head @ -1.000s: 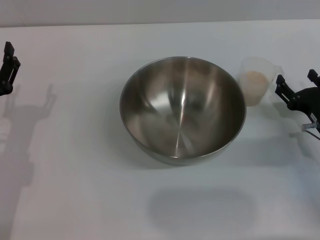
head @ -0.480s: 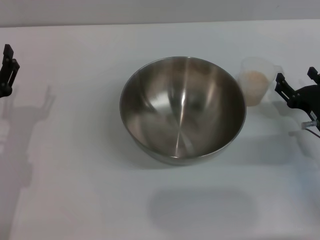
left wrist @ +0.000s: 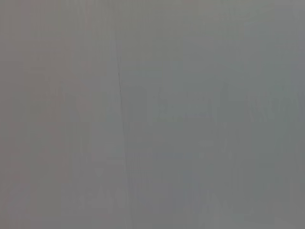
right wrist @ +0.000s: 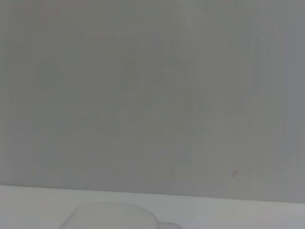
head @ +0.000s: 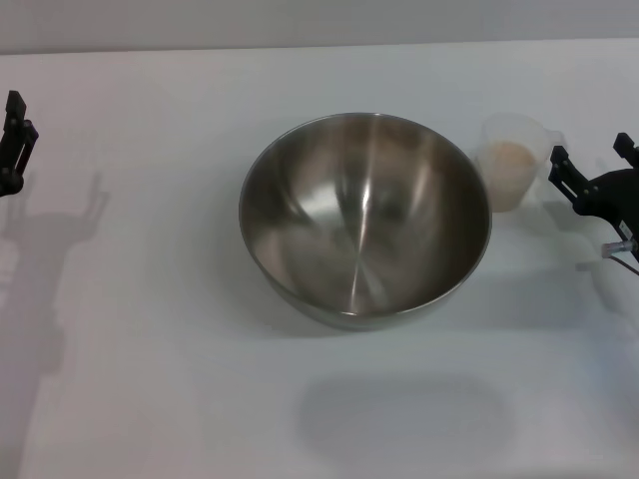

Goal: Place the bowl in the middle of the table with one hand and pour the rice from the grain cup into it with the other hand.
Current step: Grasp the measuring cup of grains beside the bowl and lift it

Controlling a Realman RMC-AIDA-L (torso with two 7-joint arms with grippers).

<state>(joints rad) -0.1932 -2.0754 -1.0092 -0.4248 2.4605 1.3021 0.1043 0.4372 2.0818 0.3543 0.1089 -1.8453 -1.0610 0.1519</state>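
Note:
The big steel bowl [head: 364, 218] stands empty in the middle of the white table [head: 150, 379]. Just to its right, close to its rim, stands the clear grain cup [head: 513, 160], upright and holding pale rice [head: 506, 158]. My right gripper [head: 591, 160] hovers open right of the cup, a short gap away, with nothing between its fingers. The cup's rim [right wrist: 112, 215] shows faintly at the edge of the right wrist view. My left gripper [head: 16, 135] hangs open at the far left edge, well clear of the bowl. The left wrist view shows only a grey surface.
A grey wall runs along the table's far edge [head: 319, 45]. Shadows of both arms fall on the tabletop at the left and right sides.
The left gripper has stayed in place at the left edge. The right gripper has stayed in place too. Bowl and cup have not moved.

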